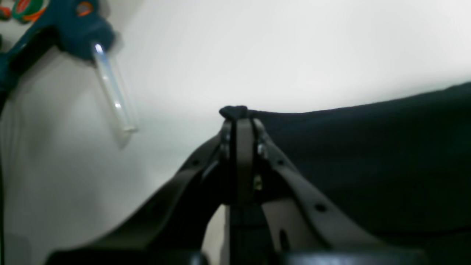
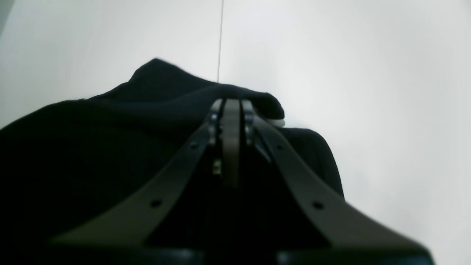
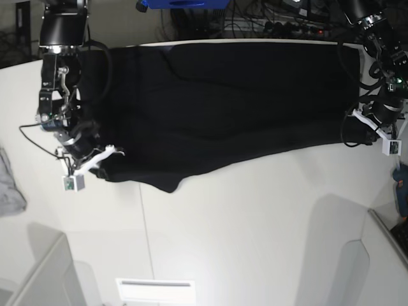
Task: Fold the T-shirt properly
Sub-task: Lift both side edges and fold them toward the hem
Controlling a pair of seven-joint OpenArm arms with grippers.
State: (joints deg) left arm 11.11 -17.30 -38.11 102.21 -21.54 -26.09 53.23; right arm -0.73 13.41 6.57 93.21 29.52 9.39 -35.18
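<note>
Two grippers pinching here: my left gripper [image 1: 238,117] and right gripper [image 2: 231,105] each clamp an end of the black T-shirt [image 3: 223,102], stretched lengthwise side-to-side across the table's [image 3: 255,223] far edge.

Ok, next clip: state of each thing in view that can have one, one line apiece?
T-shirt: spread across the table, plain black side up, pinched at both ends.
left gripper: shut on a T-shirt edge.
right gripper: shut on a T-shirt fold.
grey cloth: crumpled, at the table edge.

Robotics lab, white table [image 3: 255,217], tangled cables [image 3: 268,22]
</note>
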